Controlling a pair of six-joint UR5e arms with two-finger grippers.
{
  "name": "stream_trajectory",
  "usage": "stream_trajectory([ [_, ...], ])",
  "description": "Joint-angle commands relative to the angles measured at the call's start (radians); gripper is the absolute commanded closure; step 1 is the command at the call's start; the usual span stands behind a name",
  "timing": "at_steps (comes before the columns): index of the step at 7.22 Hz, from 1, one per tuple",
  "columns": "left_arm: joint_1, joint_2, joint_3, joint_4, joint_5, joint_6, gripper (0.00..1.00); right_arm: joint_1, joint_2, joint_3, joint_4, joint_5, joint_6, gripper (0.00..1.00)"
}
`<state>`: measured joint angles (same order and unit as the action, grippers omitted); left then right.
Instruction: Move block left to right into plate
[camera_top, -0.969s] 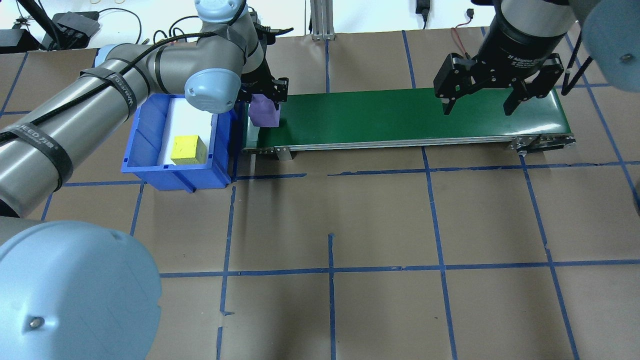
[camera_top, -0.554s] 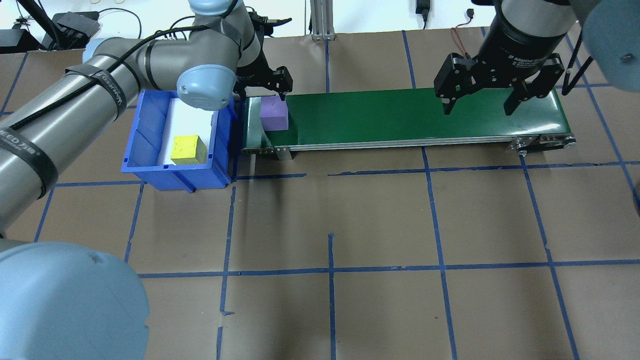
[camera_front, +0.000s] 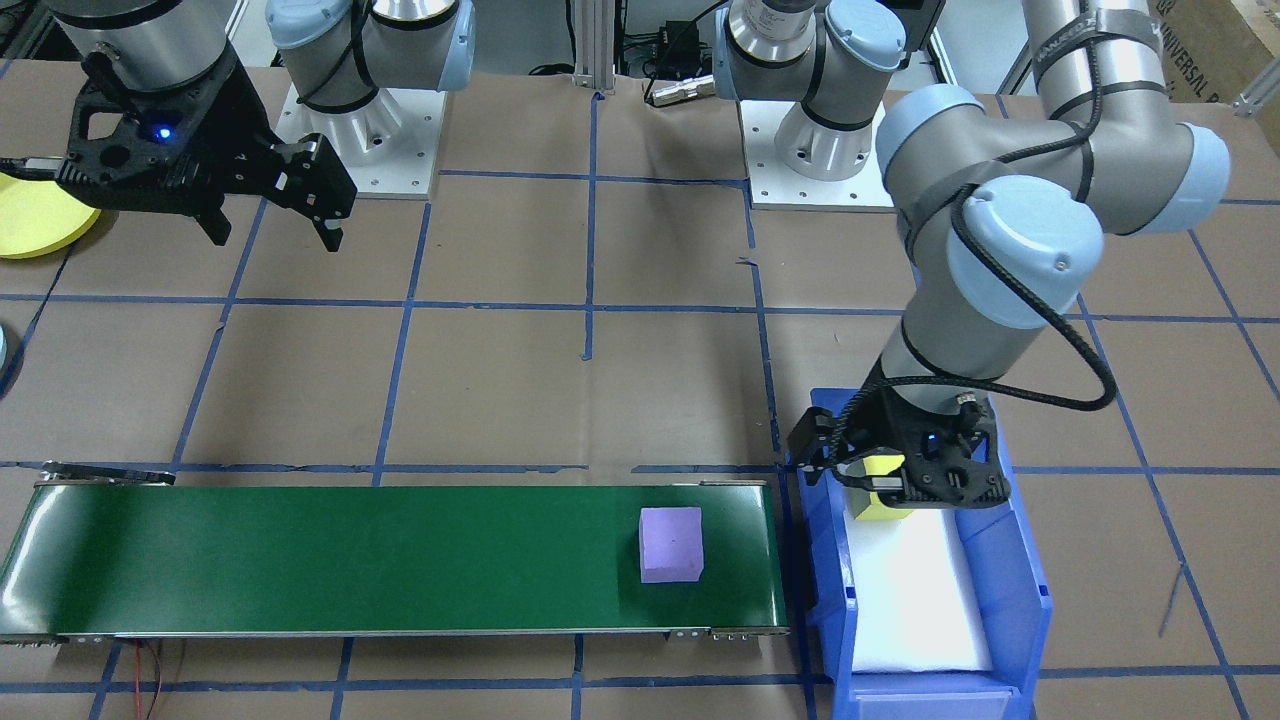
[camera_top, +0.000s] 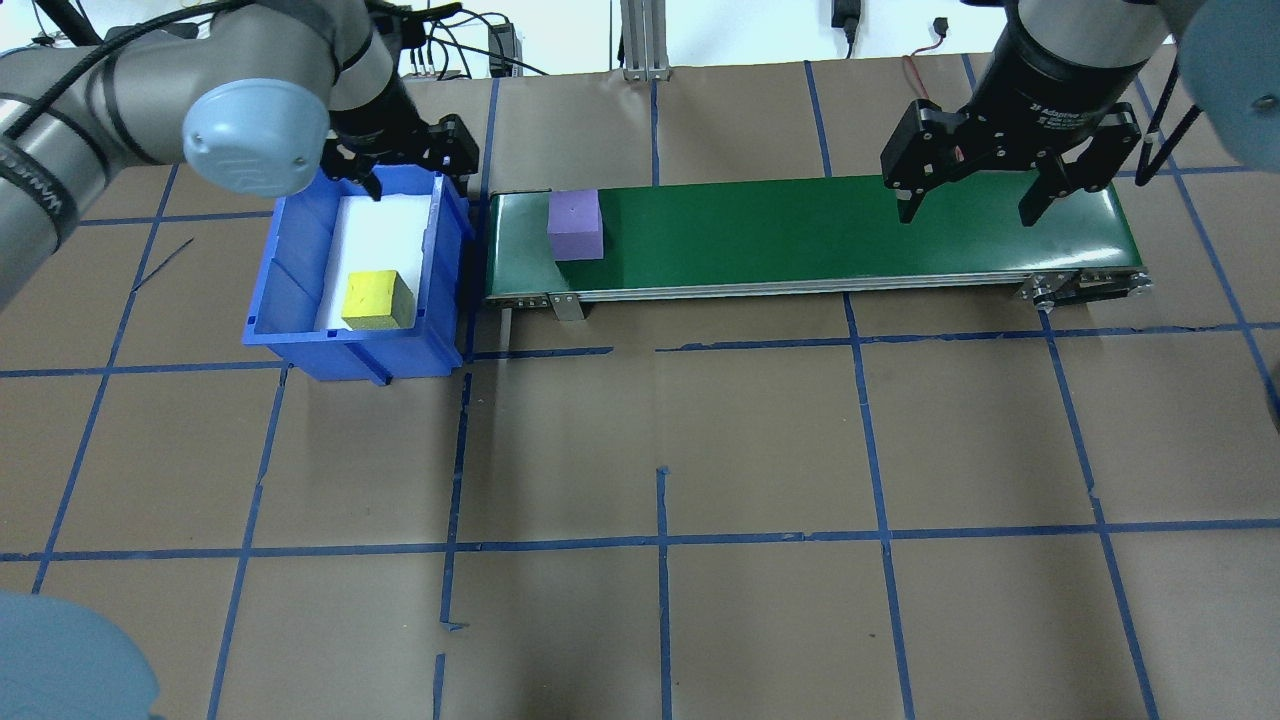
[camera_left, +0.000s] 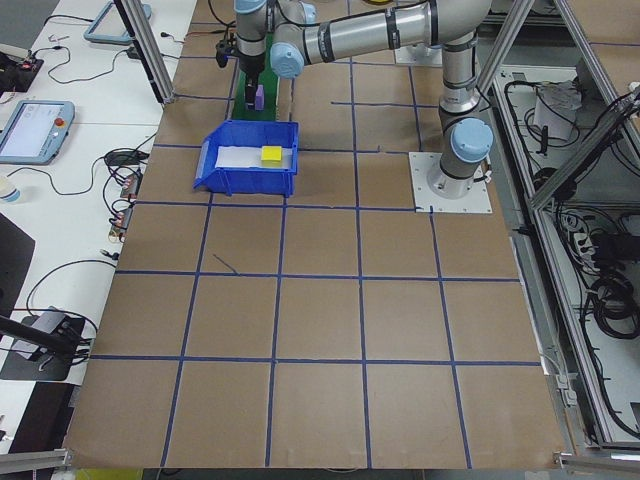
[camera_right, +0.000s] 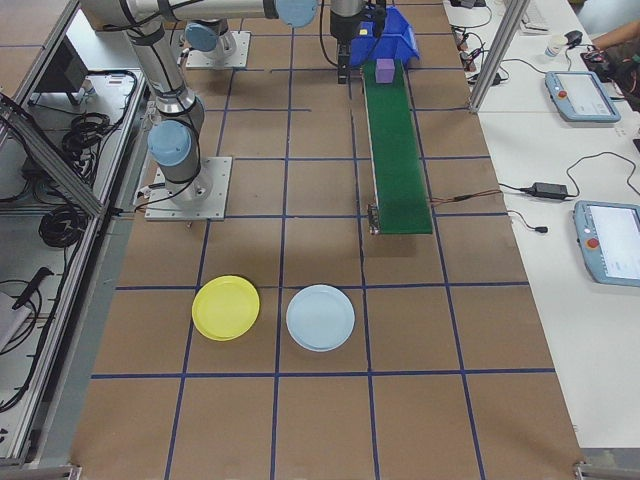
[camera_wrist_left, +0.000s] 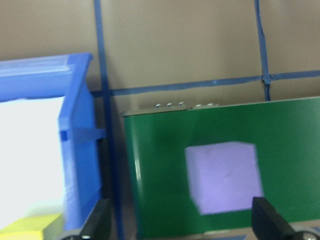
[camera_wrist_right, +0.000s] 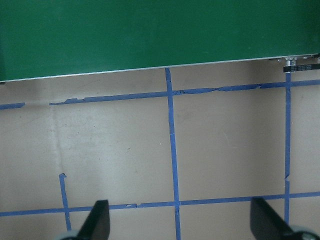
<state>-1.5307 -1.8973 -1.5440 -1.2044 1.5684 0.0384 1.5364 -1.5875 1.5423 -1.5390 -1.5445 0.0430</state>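
On the left end of the green conveyor belt (camera_top: 800, 232), the purple block (camera_top: 575, 225) was seen lying flat and free, just beside the blue bin (camera_top: 300, 335), nothing touching it. The left gripper (camera_top: 405, 165) was seen high up near the gap between the bin and the belt, fingers spread and empty. A yellow cube (camera_top: 378, 300) lay inside the bin, near its front wall. The right gripper (camera_top: 1010, 185) was held over the table in front of the belt, fingers wide apart, nothing grasped, well apart from the block. The yellow plate (camera_right: 226, 307) was seen on the table beyond the belt's right end, beside a pale blue plate (camera_right: 320, 317).

The step in hand was judged to be the block's ride along the belt toward the right gripper. For a good pick, the jaws would best be kept open and centred over the belt's width, lowered only once the block was between the fingers, and closed on two flat opposite faces. Foam was expected to give, so a light squeeze was judged enough. The left arm was best kept clear of the belt.
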Motion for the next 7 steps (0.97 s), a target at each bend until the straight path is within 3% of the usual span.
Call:
stream_trajectory([
  [1,0.087,0.017,-0.161,0.119,0.007,0.098,0.08,-0.06,0.003,-0.002,0.0,0.012,0.002,0.0],
  [2,0.105,0.005,-0.206,0.158,0.007,0.098,0.08,-0.103,0.017,-0.011,0.002,0.079,-0.014,0.0],
  [3,0.109,-0.006,-0.22,0.202,0.006,0.145,0.06,-0.125,0.029,-0.007,-0.003,0.08,-0.049,0.0],
  [4,0.109,-0.028,-0.235,0.204,0.009,0.161,0.06,-0.139,0.091,-0.022,-0.015,0.083,-0.051,0.0],
  [6,0.109,-0.095,-0.235,0.251,0.054,0.16,0.08,-0.182,0.18,-0.053,-0.036,0.077,-0.124,0.0],
  [7,0.109,-0.114,-0.229,0.255,0.053,0.16,0.23,-0.262,0.225,-0.051,-0.131,0.073,-0.177,0.0],
])
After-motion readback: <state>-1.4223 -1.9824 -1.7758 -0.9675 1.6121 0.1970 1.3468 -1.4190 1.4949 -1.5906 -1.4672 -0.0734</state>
